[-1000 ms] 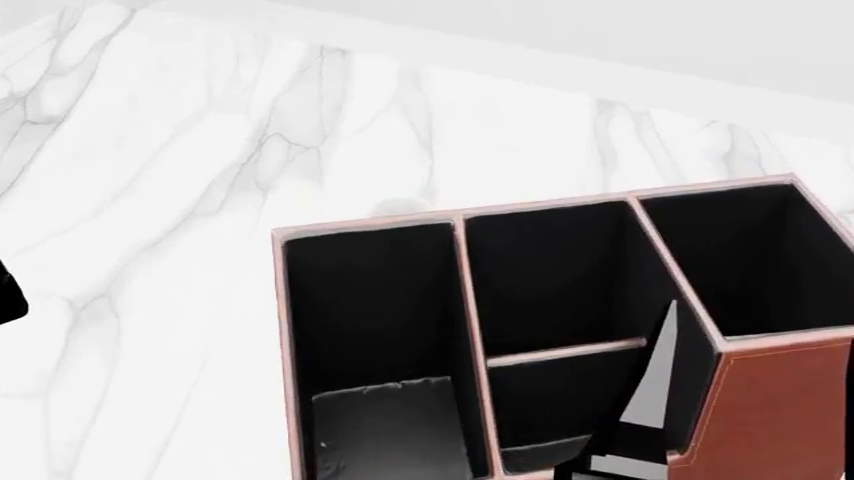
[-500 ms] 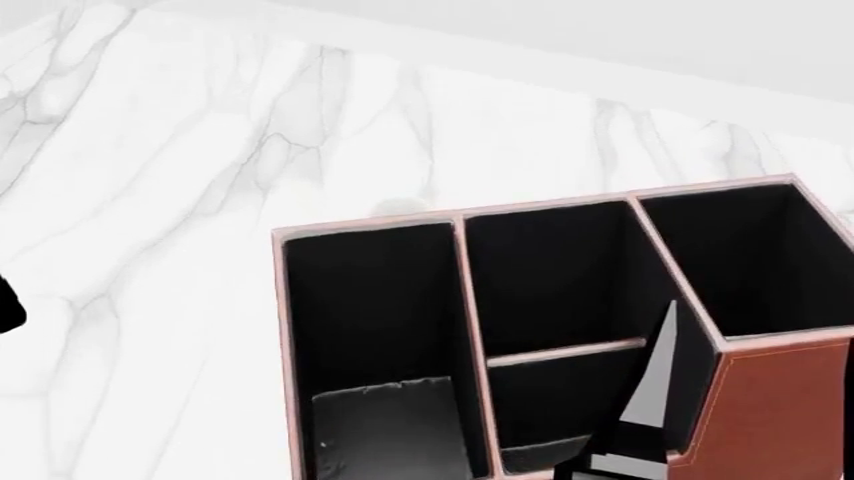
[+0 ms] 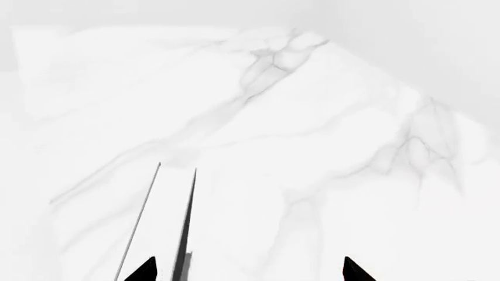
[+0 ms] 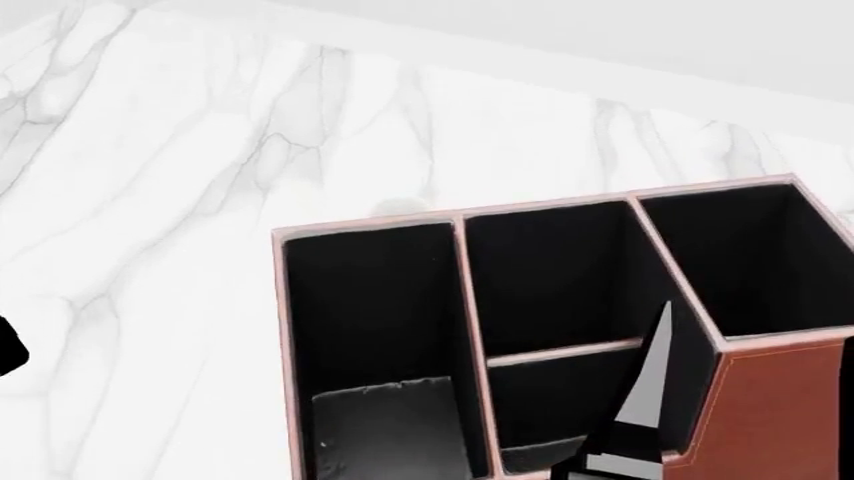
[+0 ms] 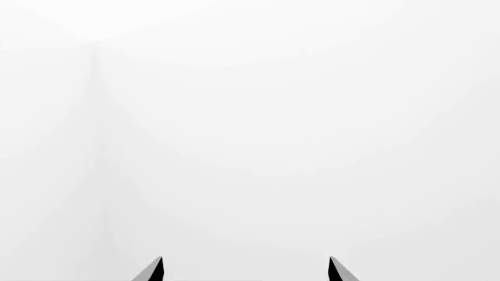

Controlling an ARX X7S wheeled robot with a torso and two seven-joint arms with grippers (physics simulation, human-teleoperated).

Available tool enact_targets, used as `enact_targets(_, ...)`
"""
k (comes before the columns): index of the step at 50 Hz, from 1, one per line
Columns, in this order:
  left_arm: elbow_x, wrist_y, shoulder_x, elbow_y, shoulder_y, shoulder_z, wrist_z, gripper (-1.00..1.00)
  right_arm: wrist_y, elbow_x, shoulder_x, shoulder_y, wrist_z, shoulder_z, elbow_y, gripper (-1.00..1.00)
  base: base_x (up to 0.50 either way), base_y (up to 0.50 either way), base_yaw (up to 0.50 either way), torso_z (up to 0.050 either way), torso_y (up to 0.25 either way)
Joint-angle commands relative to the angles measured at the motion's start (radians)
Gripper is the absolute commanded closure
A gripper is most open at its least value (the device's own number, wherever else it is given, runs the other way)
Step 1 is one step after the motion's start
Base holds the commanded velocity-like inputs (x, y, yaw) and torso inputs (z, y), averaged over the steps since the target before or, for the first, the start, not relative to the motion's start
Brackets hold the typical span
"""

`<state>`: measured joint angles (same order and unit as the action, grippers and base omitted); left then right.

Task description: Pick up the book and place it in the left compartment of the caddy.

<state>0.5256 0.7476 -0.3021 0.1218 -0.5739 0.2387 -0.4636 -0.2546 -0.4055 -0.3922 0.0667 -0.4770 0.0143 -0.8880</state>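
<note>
The reddish-brown caddy [image 4: 781, 410] with pale pink edges fills the lower right of the head view. Its left compartment [image 4: 367, 300] is long, narrow and black-lined. Low inside it lies a dark glossy slab with a small white mark at one corner, which looks like the compartment's floor. My right gripper [image 5: 246, 270] is open and empty, facing blank white; one pointed finger [image 4: 650, 390] shows in front of the caddy's middle sections. My left gripper [image 3: 247, 271] is open and empty over the marble table; a black part of it [image 4: 6, 348] shows at the head view's left edge.
The white marble table [image 4: 200, 200] spreads to the left of and behind the caddy. A narrow white strip with dark edges [image 3: 160, 222] runs by the left gripper's finger in the left wrist view; it looks like the book.
The black part of my left gripper has slid down along the head view's left edge. My right finger has shifted slightly left. The caddy has not moved.
</note>
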Motion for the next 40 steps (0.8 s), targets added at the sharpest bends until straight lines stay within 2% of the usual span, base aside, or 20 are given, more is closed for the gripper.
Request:
enact_targets(1, -0.021, -0.034, 0.011, 0.041, 0.008, 0.023, 0.020, -1.00, 0.010, 0.007, 0.016, -0.013, 0.026, -0.017, 0.024, -1.00, 0.00, 0.00, 0.00, 0.000, 0.000)
enact_targets(23, -0.036, -0.001, -0.035, 0.017, 0.017, 0.002, 0.009, -1.00, 0.010, -0.001, 0.009, -0.017, 0.016, -0.013, 0.025, -1.00, 0.00, 0.00, 0.00, 0.000, 0.000)
enact_targets(40, -0.041, -0.033, -0.046, 0.087, 0.024, 0.017, 0.020, -1.00, 0.015, -0.002, 0.003, -0.015, 0.013, -0.007, 0.027, -1.00, 0.00, 0.00, 0.00, 0.000, 0.000)
